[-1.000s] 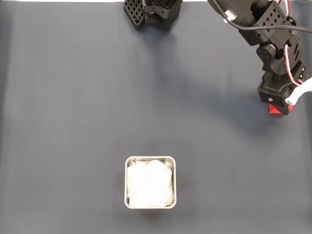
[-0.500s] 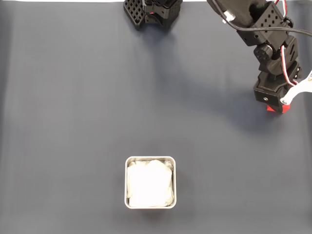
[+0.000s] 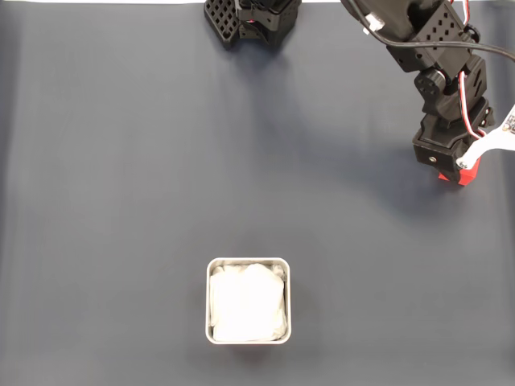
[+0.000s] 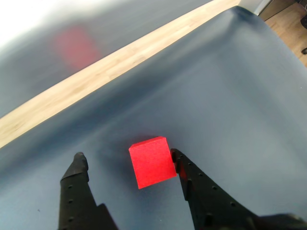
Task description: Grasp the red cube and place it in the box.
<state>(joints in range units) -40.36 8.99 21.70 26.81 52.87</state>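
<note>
The red cube (image 4: 151, 162) lies on the dark mat between my gripper's (image 4: 127, 156) two black fingers. The right finger (image 4: 192, 179) touches the cube's side, while the left finger (image 4: 76, 177) stands well apart from it, so the gripper is open. In the fixed view my gripper (image 3: 453, 165) hangs over the cube (image 3: 462, 174) at the far right, and just a red corner peeks out below it. The box (image 3: 248, 262), a pale-grey tin with white lining, sits at the bottom centre, far from the gripper.
The arm's black base (image 3: 249, 20) stands at the top edge of the fixed view. The mat's edge and a strip of wooden floor (image 4: 110, 67) lie just beyond the cube in the wrist view. Bare dark mat (image 3: 161, 161) spreads between gripper and box.
In the fixed view the gripper has shifted a little up and to the left over the cube. More of the cube shows below it now.
</note>
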